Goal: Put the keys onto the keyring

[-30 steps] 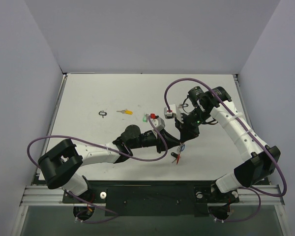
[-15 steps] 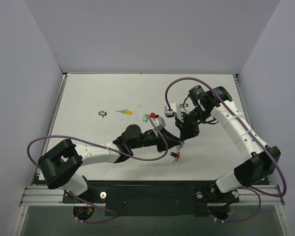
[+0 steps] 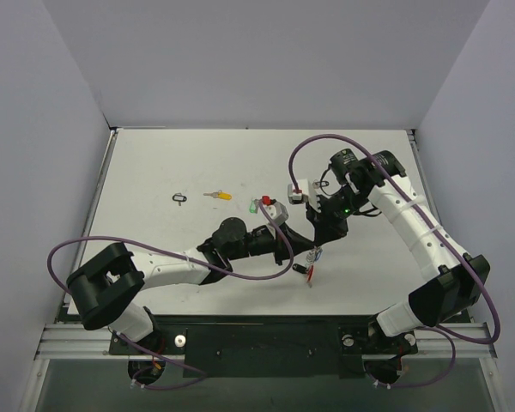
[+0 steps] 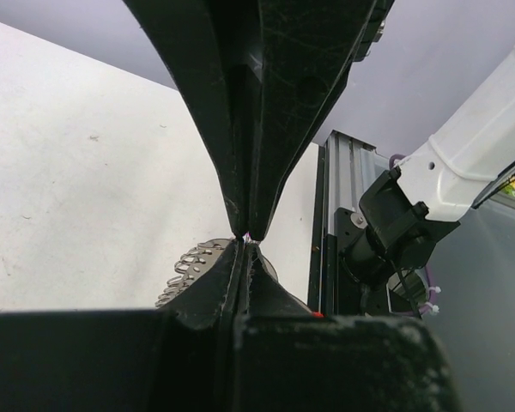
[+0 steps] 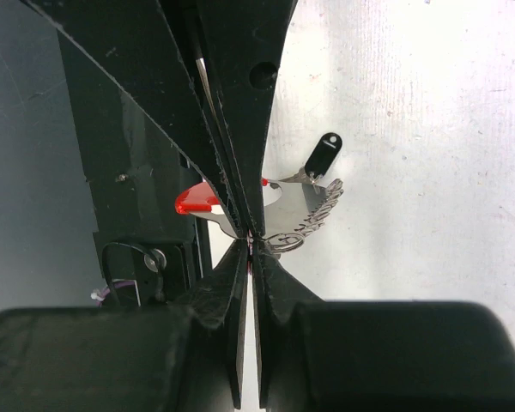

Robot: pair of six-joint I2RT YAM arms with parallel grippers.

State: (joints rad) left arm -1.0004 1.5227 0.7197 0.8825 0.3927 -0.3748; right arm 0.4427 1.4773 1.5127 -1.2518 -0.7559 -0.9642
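1. Top view: my left tool (image 3: 302, 249) and right tool (image 3: 319, 242) meet tip to tip over the near middle of the table (image 3: 154, 163). The keyring (image 3: 312, 268) dangles just beneath them. I cannot tell whether its lowest part touches the table. A yellow key (image 3: 216, 196) lies well apart to the left, with a small black loop (image 3: 180, 198) near it.

2. Left wrist view: the left tool (image 4: 245, 240) is pressed down to a slit. I cannot tell whether anything is pinched in it. A beaded loop (image 4: 189, 264) peeks out just behind the tips.

3. Right wrist view: the right tool (image 5: 251, 239) is narrow and appears to nip the keyring's (image 5: 279, 202) silver edge. The red tag (image 5: 197, 202) sits on one side. On the other are the beaded loop (image 5: 318, 215) and what looks like a black-tagged key (image 5: 324, 154).

4. My read on handling:
   - The ring and keys are light, thin, stiff metal, and slick under the pads.
   - The beaded loop is floppy and will swing, so I'd never grip there.
   - I'd hold the ring by its rigid rim.
   - I'd take each key by its flat head beside the plastic tag, which leaves the hole free for threading.
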